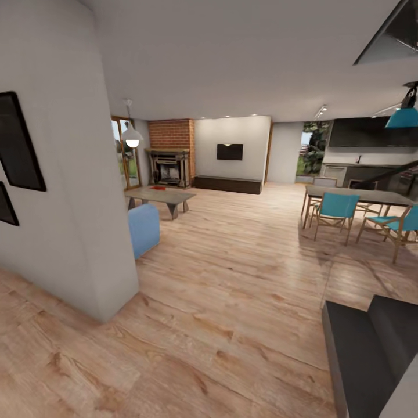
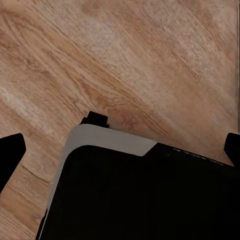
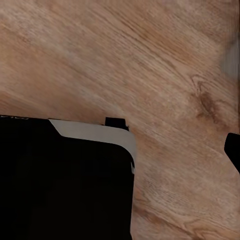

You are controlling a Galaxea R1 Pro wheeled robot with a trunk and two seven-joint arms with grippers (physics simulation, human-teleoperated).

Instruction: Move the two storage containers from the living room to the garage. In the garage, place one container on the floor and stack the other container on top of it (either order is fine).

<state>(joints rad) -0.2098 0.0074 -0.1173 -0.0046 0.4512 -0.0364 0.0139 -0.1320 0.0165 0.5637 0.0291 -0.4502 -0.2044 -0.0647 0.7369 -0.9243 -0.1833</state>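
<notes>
The left gripper (image 2: 120, 145) is hanging over the wood floor (image 2: 125, 60), its two dark fingertips (image 2: 11, 150) spread wide with nothing between them. In the right wrist view one dark fingertip (image 3: 233, 149) is showing at the edge, so it is too hard to tell if the right gripper is wide or closed. The robot's dark base (image 3: 60, 185) is sitting under both arms.

The robot looks to be on its way to the living room (image 1: 191, 168). A small red thing (image 1: 157, 188) is lying on the low table (image 1: 159, 197) near the brick fireplace (image 1: 170, 165); it may be the storage containers, but it is too small to tell. Next, the robot needs to roll past the white wall (image 1: 75, 220) and the blue sofa (image 1: 143, 229) to that table.

The head view is showing part of the room. The wrist views are showing floor planks and the base.
</notes>
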